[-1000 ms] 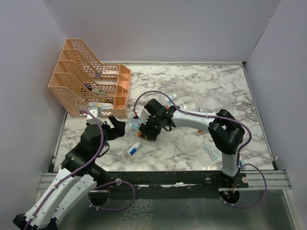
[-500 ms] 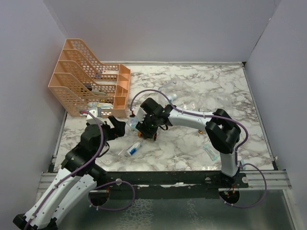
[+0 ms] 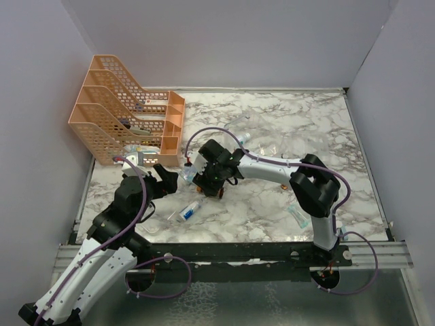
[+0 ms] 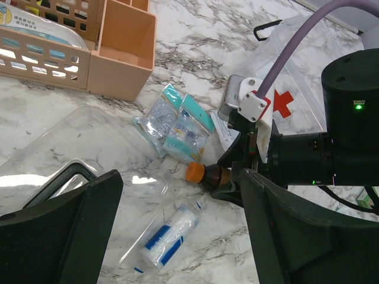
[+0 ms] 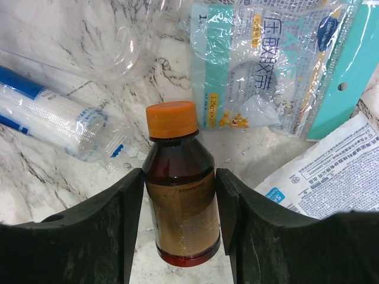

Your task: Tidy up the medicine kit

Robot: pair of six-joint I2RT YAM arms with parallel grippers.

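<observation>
**Right arm low over the marble table**

The right gripper point(image 3: 213, 187) is stretched left to mid-table, low over the marble table point(image 3: 319, 136). An orange-capped bottle point(image 3: 219, 195) is glimpsed at its tip. The left gripper point(image 3: 165, 182) is held near it, on the left. A blue-and-white wrapped roll point(image 3: 190, 210) is laid just in front of both. An orange rack point(image 3: 122, 119) is set at far left.

The right arm point(image 4: 331, 148) hides part of the red-cross bag point(image 4: 284, 103); the gauze roll point(image 5: 50, 121) runs off the left edge.
</observation>
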